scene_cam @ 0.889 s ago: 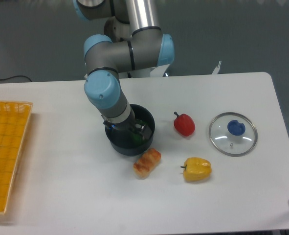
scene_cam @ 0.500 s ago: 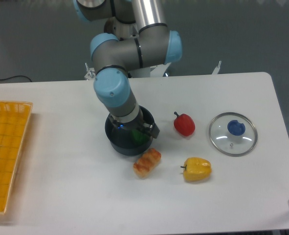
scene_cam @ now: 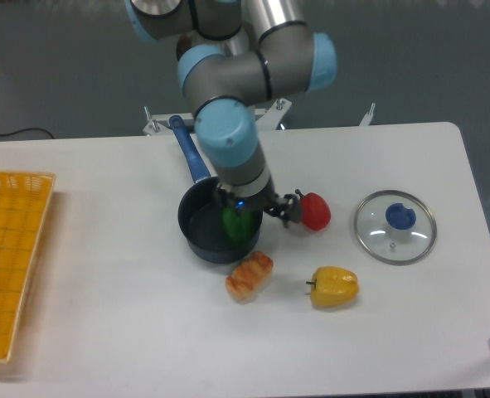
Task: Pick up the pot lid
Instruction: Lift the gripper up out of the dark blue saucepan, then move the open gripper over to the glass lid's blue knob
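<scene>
Since the pot lid (scene_cam: pixel 379 241) lies well to the right of the pot (scene_cam: pixel 210 250), blue knob (scene_cam: pixel 400 216) upward, we judge that the end effector (scene_cam: pixel 262 206), by the pot's right rim, has its fingers spread wide and empty to straddle that knob.

Wide gap between yellow crate (scene_cam: pixel 16 249) and pan (scene_cam: pixel 196 249), robot arm (scene_cam: pixel 236 141) above pan's far right, red vegetable (scene_cam: pixel 317 212) between pan and lid (scene_cam: pixel 385 238), narrower gap between it and yellow pepper (scene_cam: pixel 334 287)
</scene>
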